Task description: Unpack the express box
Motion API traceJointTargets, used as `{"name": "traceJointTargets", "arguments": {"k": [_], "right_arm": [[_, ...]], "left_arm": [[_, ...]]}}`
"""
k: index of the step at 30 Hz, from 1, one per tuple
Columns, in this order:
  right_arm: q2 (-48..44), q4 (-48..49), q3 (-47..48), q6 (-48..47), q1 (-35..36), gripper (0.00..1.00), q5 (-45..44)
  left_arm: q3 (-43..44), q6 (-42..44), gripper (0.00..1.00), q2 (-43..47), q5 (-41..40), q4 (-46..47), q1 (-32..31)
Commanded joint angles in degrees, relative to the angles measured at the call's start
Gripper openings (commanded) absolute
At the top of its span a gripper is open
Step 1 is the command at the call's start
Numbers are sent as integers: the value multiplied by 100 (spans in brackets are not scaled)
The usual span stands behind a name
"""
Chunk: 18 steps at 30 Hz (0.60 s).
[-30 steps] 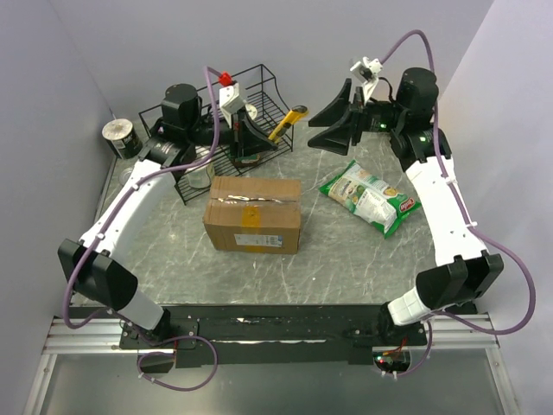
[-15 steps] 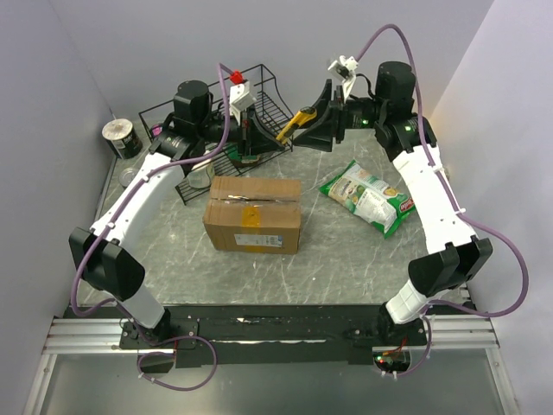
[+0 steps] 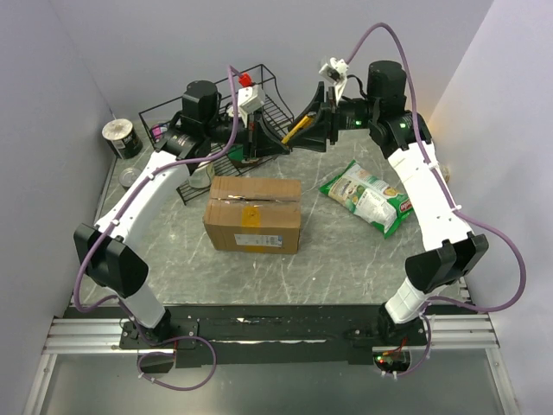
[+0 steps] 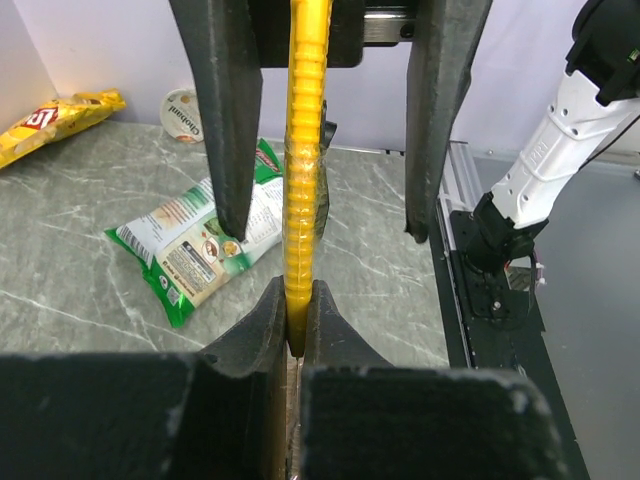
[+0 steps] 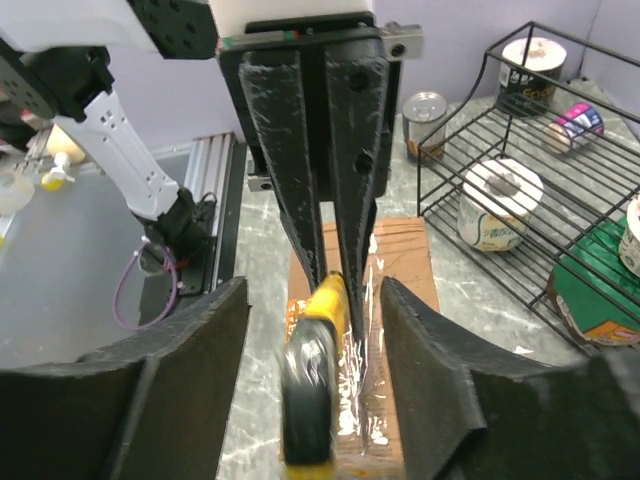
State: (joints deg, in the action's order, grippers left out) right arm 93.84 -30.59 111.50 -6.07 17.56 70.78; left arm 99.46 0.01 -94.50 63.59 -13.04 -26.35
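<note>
The bench (image 3: 346,259) is a grey stone-look slab veined with white. It is boxed in by plain pale lilac walls on three sides, and a metal rail runs along its edge at 6 o'clock, where the arm bases sit. The express box (image 3: 252,216) sits flat near the middle of the bench, its flaps shut under glossy clear tape and an orange-yellow sticker over its near top edge. At 11 o'clock stands a black wire rack (image 3: 270,102) with tubs and tins on its shelves, and a round tin (image 3: 120,137) sits at 10 o'clock by the left wall. A green and white snack bag (image 3: 370,197) lies at 2 o'clock, well apart from the box. Above the bench at 12 o'clock, beyond the box, the two arms meet. The left end effector (image 4: 297,302) is clamped tight on a yellow ribbed tool (image 4: 303,170). The right end effector (image 5: 312,300) has its fingers spread either side of that tool, not gripping it.
</note>
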Motion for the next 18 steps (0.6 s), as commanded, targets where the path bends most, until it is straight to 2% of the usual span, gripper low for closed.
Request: {"name": "traceJointTargets", "arguments": {"k": [1,18], "right_arm": [[116,-771,582,-755,177,59,-108],[231,-852,697,-844,239,46,-170]], "left_arm": [[302,157,1,-25,127,-40,-37],[434,245,1,-112,127,-138,-46]]}}
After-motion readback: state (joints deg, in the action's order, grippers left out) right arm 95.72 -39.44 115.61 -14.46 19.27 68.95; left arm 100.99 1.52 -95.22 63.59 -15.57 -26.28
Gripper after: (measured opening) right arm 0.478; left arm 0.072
